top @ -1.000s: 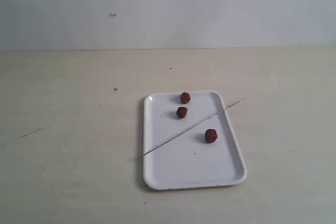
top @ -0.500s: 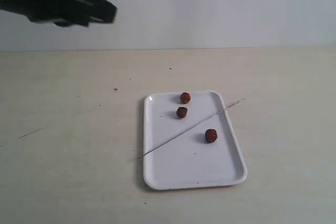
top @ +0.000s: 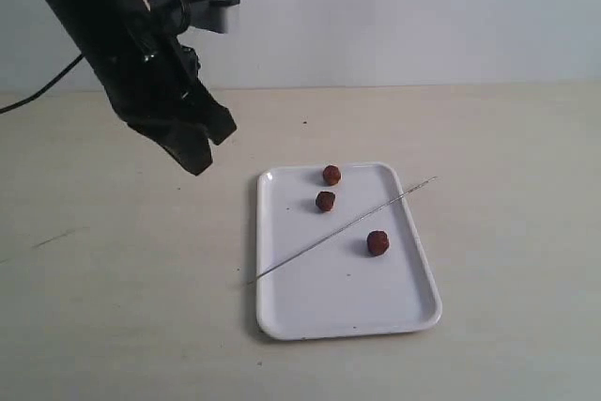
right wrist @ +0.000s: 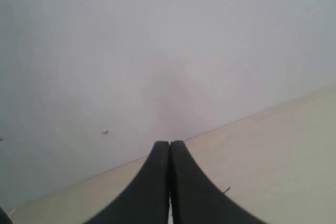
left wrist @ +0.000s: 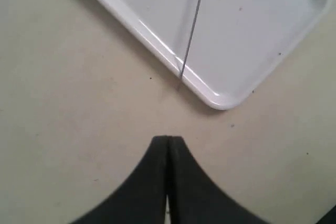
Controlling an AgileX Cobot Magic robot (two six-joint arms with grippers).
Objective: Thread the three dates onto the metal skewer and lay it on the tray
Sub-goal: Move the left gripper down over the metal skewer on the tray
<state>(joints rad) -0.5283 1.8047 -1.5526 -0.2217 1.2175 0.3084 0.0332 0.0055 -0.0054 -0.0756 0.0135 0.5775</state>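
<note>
There are three dates [top: 325, 201], one metal skewer [top: 343, 229] and one tray [top: 376, 293].

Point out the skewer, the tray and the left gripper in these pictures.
skewer [top: 342, 230], exterior view, middle of the rod.
tray [top: 329, 296], exterior view, bare floor of the tray.
left gripper [left wrist: 168, 141], left wrist view, where the shut fingertips meet.

**Left arm in frame, both grippers closed**

Black jointed left arm [top: 103, 25]: enters the exterior view at the upper left corner and slants down toward the middle. A pale grey camera block [top: 214, 14] is mounted at the wrist. Black two-finger left gripper [top: 199, 162]: tips point downward, fingers pressed together, nothing between them. Black two-finger right gripper [right wrist: 169, 153]: seen only in its own wrist view, fingers meeting along one seam, empty.
</note>
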